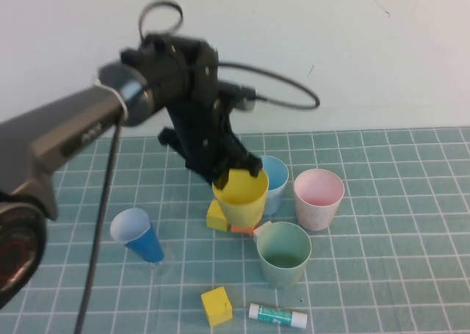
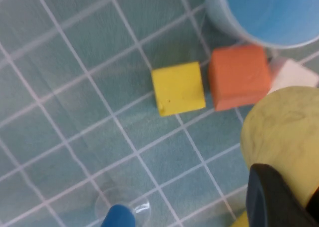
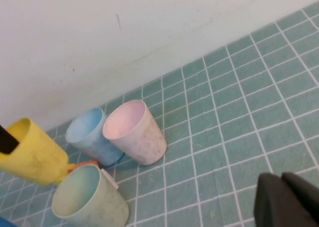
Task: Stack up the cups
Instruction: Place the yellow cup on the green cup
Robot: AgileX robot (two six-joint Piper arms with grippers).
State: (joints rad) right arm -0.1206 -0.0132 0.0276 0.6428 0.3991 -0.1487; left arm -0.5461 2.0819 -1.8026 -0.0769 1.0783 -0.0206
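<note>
My left gripper (image 1: pixel 238 175) is shut on the rim of the yellow cup (image 1: pixel 241 200) and holds it slightly tilted, just above the mat. One of its fingers (image 2: pixel 271 197) lies against the yellow cup (image 2: pixel 284 132) in the left wrist view. The light blue cup (image 1: pixel 277 178) stands right behind the yellow one. The pink cup (image 1: pixel 318 198) stands to the right and the pale green cup (image 1: pixel 283 253) in front. My right gripper (image 3: pixel 282 187) is shut and empty over bare mat, to the right of the pink cup (image 3: pixel 135 132). It is out of the high view.
A blue goblet with a clear foot stands on the left. A yellow block (image 1: pixel 216 215), an orange block (image 1: pixel 242 230) and a white block (image 2: pixel 294 75) lie under the held cup. Another yellow block (image 1: pixel 217 305) and a glue stick (image 1: pixel 277 316) lie in front.
</note>
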